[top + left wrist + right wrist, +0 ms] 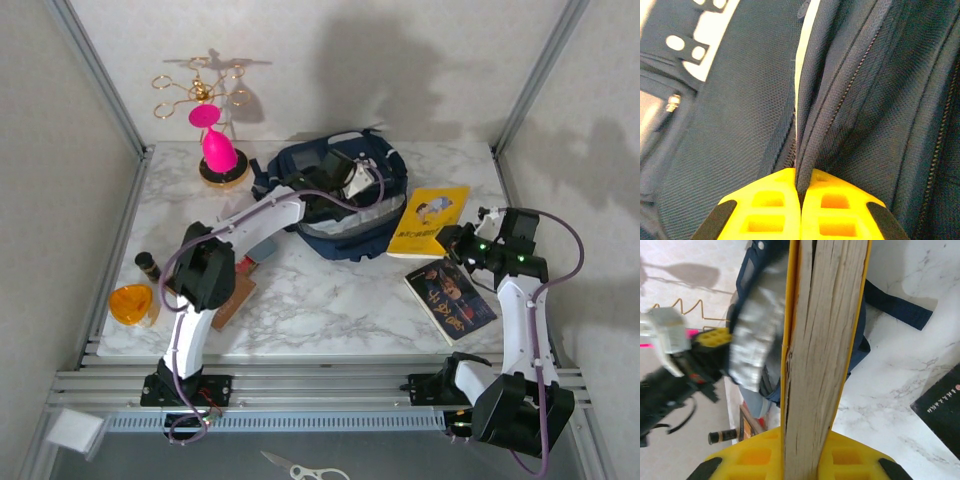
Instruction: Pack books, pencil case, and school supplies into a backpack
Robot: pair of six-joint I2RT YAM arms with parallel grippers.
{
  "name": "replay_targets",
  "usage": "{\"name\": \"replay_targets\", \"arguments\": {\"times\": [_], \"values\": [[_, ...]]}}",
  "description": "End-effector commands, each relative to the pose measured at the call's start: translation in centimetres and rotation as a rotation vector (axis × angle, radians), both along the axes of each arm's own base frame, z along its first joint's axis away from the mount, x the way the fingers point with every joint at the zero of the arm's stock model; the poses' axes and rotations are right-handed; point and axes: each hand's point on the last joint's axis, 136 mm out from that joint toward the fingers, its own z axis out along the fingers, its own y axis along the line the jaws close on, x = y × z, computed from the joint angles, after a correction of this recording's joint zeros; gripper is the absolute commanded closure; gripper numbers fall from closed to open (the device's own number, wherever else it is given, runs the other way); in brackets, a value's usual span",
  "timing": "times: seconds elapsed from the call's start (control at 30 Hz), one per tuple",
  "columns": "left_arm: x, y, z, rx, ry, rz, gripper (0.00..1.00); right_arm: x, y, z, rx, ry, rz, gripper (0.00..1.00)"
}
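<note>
Navy backpack (360, 238) with white trim lies at the table's rear middle, its fabric bunched in folds. Yellow book (432, 215) sits askew just beside its right side. Dark book (452, 296) lies flat near the right edge. Brown book (236, 300), partly hidden, and orange piece (131, 303) lie toward the left edge.

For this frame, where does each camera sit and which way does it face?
Top: fixed above and behind the arms, looking down on the table; both arms, left hand at the backpack, right hand on the yellow book.
Left wrist: on the left arm, looking along its shut fingers pinching a backpack fold.
Right wrist: on the right arm, looking along its fingers, clamped on the book's page edge, toward the backpack.
Shared: top and right wrist both show backpack, yellow book, dark book and left arm.
</note>
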Motion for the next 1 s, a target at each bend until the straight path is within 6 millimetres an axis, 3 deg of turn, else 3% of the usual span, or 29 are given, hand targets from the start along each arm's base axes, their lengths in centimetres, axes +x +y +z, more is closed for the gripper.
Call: {"name": "replay_targets", "arguments": {"times": [0.0, 0.17, 0.3, 0.37, 0.47, 0.77, 0.97], "values": [[0.9, 1.0, 10.0, -0.132, -0.185, 0.089, 1.0, -0.4, 1.4, 2.0, 0.028, -0.068, 0.082, 1.0], [-0.2, 0.8, 12.7, -0.168, -0.22, 0.071, 1.0, -0.2, 6.4, 3.1, 0.148, -0.099, 0.275, 1.0], [-0.3, 1.1, 14.9, -0.22, -0.257, 0.11, 1.0, 1.5, 7.6, 1.1, 0.21, -0.071, 0.271, 1.0], [-0.6, 1.1, 15.7, -0.241, -0.262, 0.11, 1.0, 3.0, 8.6, 0.3, 0.183, -0.078, 0.278, 1.0], [-1.2, 0.8, 16.4, -0.264, -0.259, 0.098, 1.0, 5.1, 12.1, 0.1, 0.19, -0.104, 0.358, 1.0], [-1.5, 2.1, 18.4, -0.329, -0.294, 0.168, 1.0, 12.9, 17.8, -4.4, 0.144, -0.159, 0.404, 1.0], [-2.0, 2.0, 19.5, -0.372, -0.301, 0.152, 1.0, 18.0, 18.7, -8.9, 0.033, -0.122, 0.389, 0.81]]}}
